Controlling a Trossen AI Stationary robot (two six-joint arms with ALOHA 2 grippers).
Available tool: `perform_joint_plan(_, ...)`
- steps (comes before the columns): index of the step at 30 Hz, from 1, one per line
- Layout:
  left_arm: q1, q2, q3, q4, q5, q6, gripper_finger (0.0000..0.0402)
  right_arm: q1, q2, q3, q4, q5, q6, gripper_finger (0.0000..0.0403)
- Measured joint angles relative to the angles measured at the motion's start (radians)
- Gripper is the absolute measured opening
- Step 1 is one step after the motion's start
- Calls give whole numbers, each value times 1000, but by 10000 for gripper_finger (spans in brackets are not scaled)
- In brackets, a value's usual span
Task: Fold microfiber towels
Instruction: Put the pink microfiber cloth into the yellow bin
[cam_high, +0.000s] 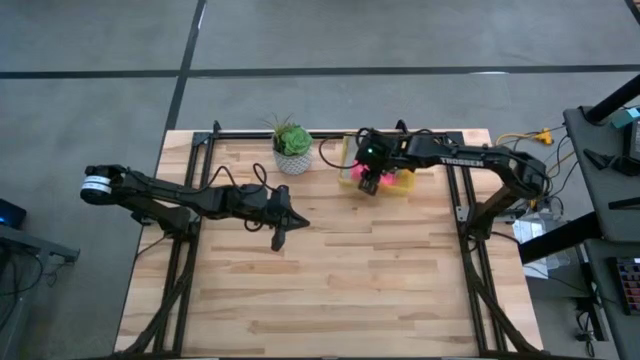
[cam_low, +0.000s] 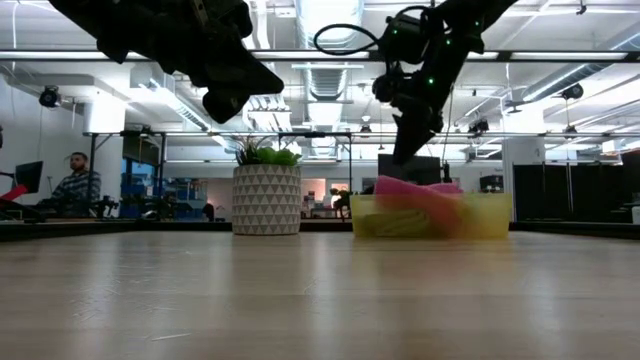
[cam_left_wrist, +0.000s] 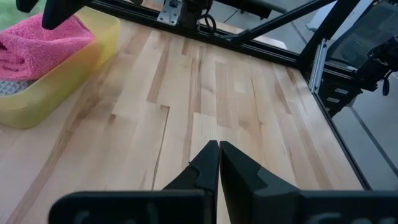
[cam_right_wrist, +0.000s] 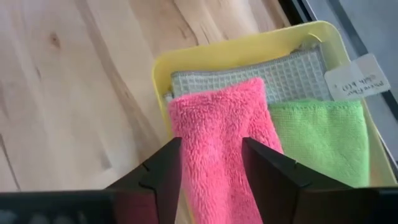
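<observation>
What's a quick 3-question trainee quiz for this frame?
1. True or false: the left gripper has its jaws shut over bare table.
2. Which towel sits between the right gripper's open jaws? A) pink B) grey C) green
3. Fill in: the towels lie in a yellow ____.

Key:
1. True.
2. A, the pink towel; the grey towel and green towel lie beside or under it.
3. bin.

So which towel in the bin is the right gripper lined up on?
The hot pink towel: it lies on top, between the right gripper's open fingers; the grey and green ones lie beside and beneath.
</observation>
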Motion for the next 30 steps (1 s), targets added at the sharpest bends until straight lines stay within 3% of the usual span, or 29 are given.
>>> perform_joint_plan(6, 0, 0, 0, 2, -2, 3, 0, -21, 4, 21, -27, -35, -22, 147)
perform_joint_plan(13, -1, 0, -1, 2, -3, -32, 0, -73, 105, 17, -26, -116, -23, 21)
perform_joint_plan(20, -2, 0, -1, 2, -3, -76, 0, -71, 182, 18, -2, -134, -20, 9)
perform_joint_plan(30, -6, 0, -2, 0, -4, -76, 0, -111, 42, 29, -131, -97, 94, 8)
